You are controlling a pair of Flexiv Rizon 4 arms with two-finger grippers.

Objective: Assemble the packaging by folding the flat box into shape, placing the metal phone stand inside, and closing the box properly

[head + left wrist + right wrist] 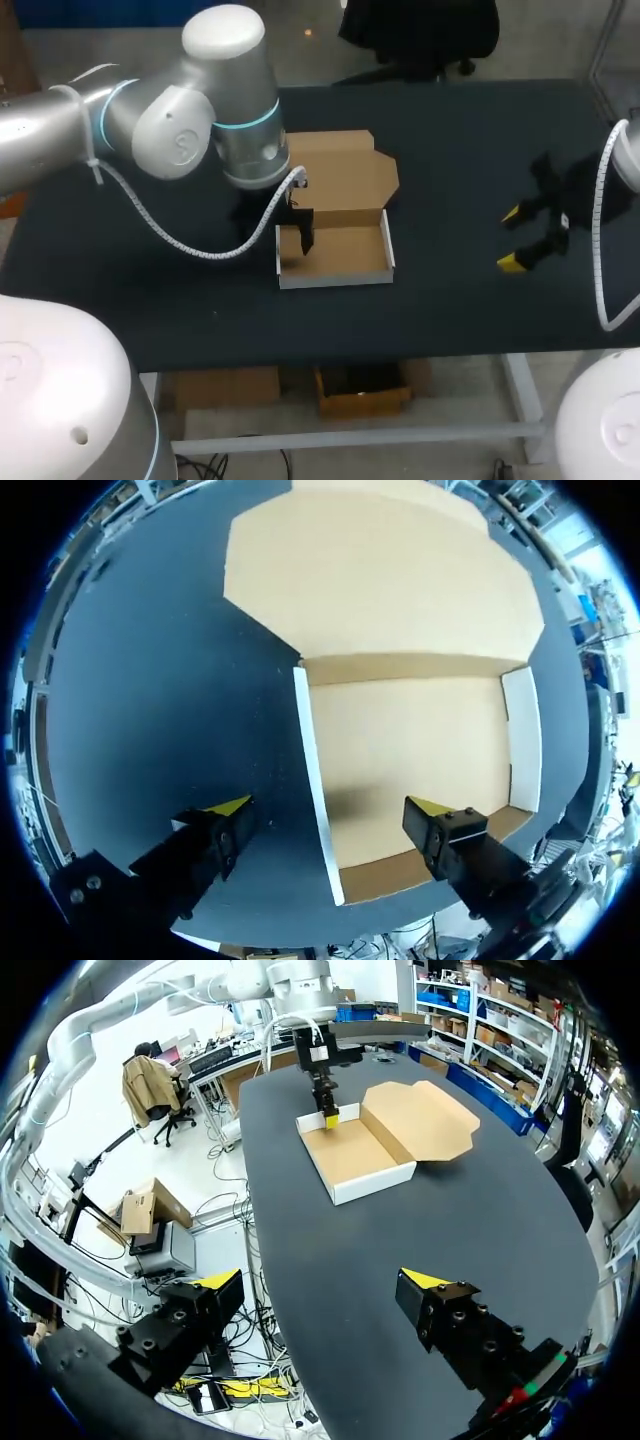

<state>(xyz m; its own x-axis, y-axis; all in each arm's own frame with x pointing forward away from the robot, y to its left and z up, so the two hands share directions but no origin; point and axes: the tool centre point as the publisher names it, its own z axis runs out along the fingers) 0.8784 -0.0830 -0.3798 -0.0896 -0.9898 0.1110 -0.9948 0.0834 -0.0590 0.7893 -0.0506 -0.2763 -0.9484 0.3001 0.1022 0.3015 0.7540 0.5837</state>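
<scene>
Near the middle of the dark worktop [450, 300], head view, the cardboard box [345, 255] sits with its lid [345, 170] open at a slant on the far side. My left claw [285, 228] hangs at the box's left wall. My right claw [525, 238] is well apart to the right, fingers spread over bare worktop.

Left wrist view: fingers apart, straddling that wall [315, 780], one outside over the worktop, one over the box floor, clamped on nothing.

Right wrist view: fingers apart, holding nothing, box well ahead.
</scene>
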